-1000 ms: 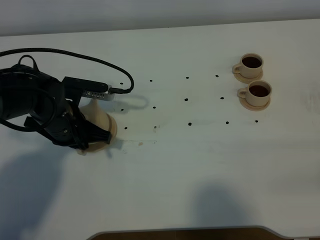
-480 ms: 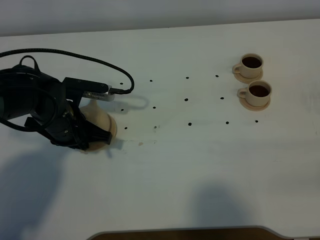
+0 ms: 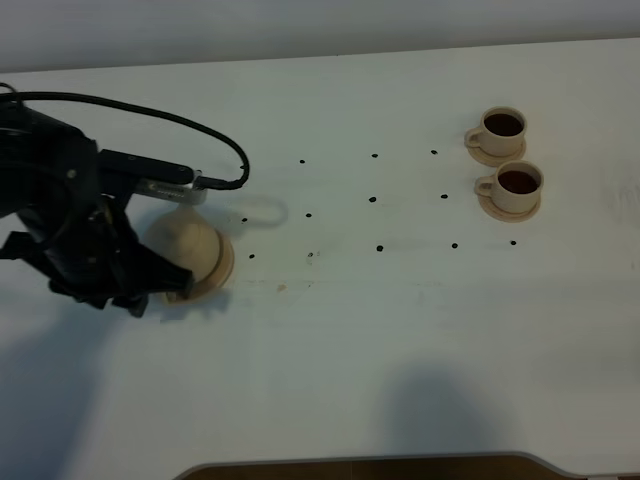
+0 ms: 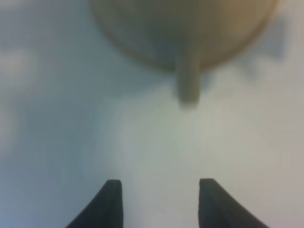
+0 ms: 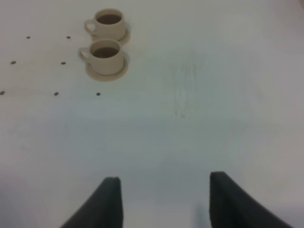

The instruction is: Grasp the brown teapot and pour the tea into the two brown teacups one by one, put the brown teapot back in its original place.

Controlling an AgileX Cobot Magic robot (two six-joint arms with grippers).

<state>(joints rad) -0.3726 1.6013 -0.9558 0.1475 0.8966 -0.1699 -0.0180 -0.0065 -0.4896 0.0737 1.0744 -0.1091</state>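
Note:
The brown teapot stands on its flat tan saucer, the original place, at the table's left. Against its left side hangs my left arm, which hides part of it. In the left wrist view my left gripper is open and empty, a short way back from the blurred teapot and its handle. The two brown teacups sit on small saucers at the far right, both with dark tea inside. My right gripper is open and empty, well short of the cups.
A black cable loops from the left arm over the table behind the teapot. Small dark dots mark the white tabletop between teapot and cups. The table's front edge runs along the bottom.
My left gripper has opened, let go of the teapot's handle and drawn back to the left. The teapot now stands free on its saucer. The cups have not moved.

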